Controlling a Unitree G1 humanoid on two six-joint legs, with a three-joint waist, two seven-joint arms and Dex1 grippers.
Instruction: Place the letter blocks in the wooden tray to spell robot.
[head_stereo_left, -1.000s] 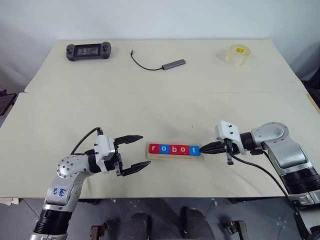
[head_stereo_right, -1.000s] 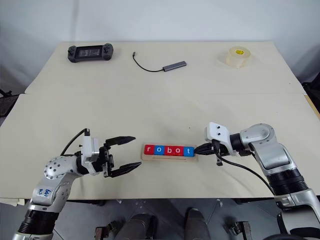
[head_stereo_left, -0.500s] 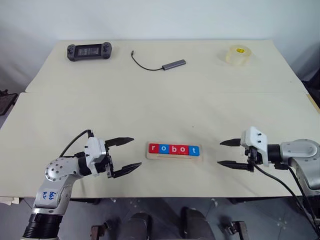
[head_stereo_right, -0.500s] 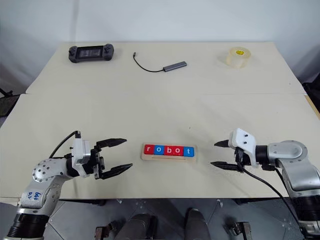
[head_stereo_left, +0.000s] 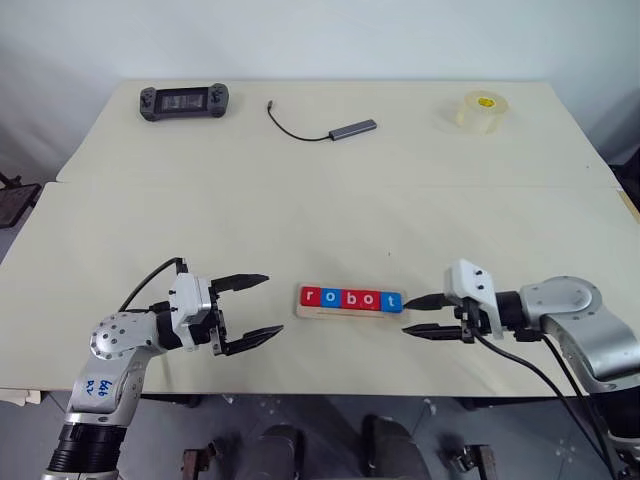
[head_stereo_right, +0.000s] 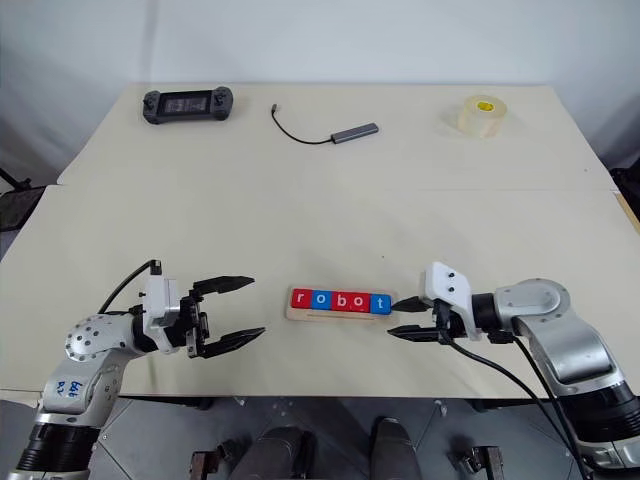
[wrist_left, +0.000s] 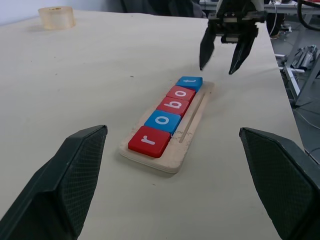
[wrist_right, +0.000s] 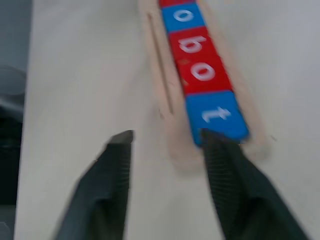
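Red and blue square letter blocks (head_stereo_left: 350, 299), five flat tiles with white lowercase letters, sit side by side in the long pale wooden tray (head_stereo_left: 350, 313) near the front edge of the cream table (head_stereo_left: 320, 200), and we read them as r, o, b, o, t from our left to our right. So the spelling looks complete to us: all five tiles lie in the tray, in order, none loose on the table. Our right gripper (head_stereo_left: 422, 315) points at the tray's right end with its two black fingers a narrow gap apart and nothing between them; in the right wrist view one fingertip (wrist_right: 207, 137) lies just at the corner of the blue t tile (wrist_right: 216, 116), though we cannot tell whether it touches. Our left gripper (head_stereo_left: 250, 310) hangs off the tray's left end, apart from it, fingers spread wide and empty. What remains, in our judgement, is at most a small nudge to square the last tile, then drawing both arms clear.
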